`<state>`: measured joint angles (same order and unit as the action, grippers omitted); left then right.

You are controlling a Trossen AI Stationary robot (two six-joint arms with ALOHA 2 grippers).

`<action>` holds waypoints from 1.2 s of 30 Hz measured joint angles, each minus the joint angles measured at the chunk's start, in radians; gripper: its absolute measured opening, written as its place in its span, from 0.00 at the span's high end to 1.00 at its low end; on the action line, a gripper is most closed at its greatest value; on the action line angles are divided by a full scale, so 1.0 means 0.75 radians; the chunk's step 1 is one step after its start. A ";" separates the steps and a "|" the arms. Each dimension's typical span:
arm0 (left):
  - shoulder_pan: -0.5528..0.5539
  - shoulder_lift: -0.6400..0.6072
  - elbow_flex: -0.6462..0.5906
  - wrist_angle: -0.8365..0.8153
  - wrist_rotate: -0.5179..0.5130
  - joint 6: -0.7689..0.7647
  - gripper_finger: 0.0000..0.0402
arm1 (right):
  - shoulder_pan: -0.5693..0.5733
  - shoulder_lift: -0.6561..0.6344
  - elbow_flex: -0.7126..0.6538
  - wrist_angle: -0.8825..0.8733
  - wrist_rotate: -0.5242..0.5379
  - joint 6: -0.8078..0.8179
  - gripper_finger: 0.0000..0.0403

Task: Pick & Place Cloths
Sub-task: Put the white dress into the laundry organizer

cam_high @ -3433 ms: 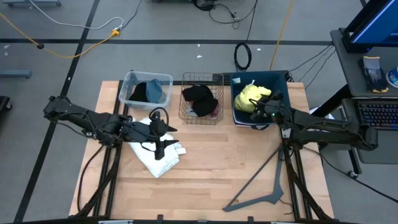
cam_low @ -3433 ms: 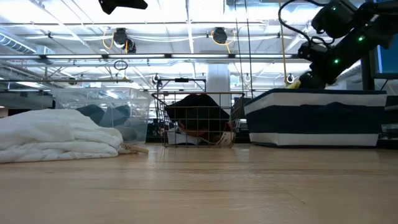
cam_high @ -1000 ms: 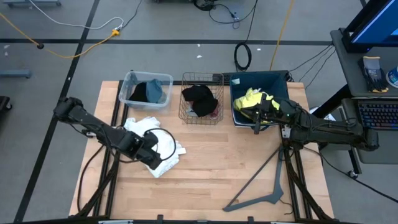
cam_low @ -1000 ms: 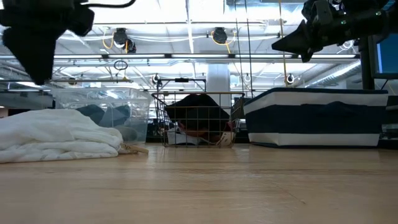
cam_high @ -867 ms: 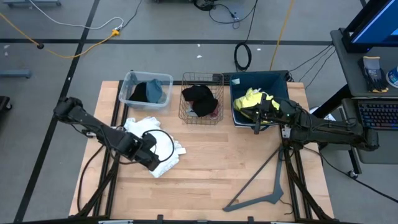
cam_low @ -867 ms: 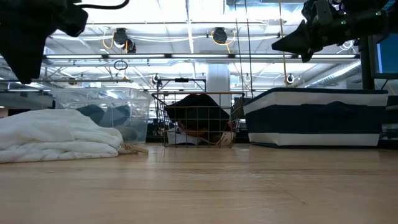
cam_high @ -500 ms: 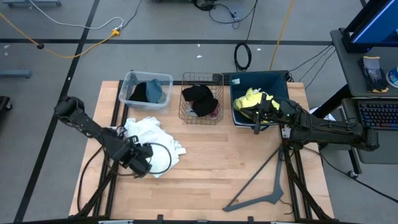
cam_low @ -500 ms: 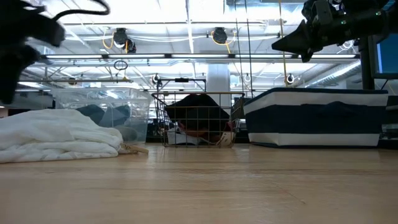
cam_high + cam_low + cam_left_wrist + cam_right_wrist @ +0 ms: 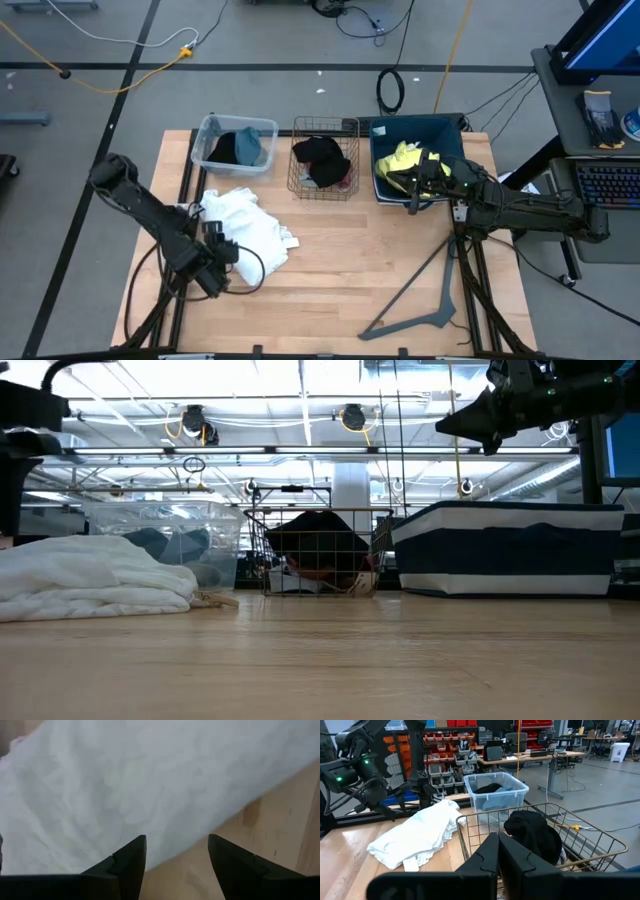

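Cloths are split up: white cloth (image 9: 245,228) lies loose on the table (image 9: 380,270), left of centre; black cloth (image 9: 322,160) sits in the wire basket (image 9: 345,185); yellow cloth (image 9: 402,158) is in the dark blue bin (image 9: 385,140); another dark one is in the clear tub (image 9: 205,135). Left gripper (image 9: 176,855) hangs just above the near-left edge of the white cloth, jaws about half open, nothing in them. Right gripper (image 9: 412,203) hovers over the bin's near edge, jaws fully closed, empty.
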<state>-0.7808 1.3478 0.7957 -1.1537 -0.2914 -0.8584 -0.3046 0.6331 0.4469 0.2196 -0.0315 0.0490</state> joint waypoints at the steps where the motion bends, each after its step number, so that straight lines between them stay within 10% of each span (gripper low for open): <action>1: -0.006 0.009 0.000 0.000 0.010 0.025 0.46 | 0.000 0.000 0.000 0.000 0.000 0.004 1.00; 12: -0.083 0.245 0.000 0.007 0.059 0.253 0.46 | 0.000 0.000 0.000 -0.001 0.000 0.014 1.00; 36: -0.080 0.429 0.000 0.083 -0.405 0.180 0.46 | -0.001 0.000 0.000 0.000 0.000 0.043 1.00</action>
<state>-0.8408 1.6695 0.7956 -1.0911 -0.5950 -0.7231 -0.3050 0.6333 0.4469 0.2199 -0.0315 0.0811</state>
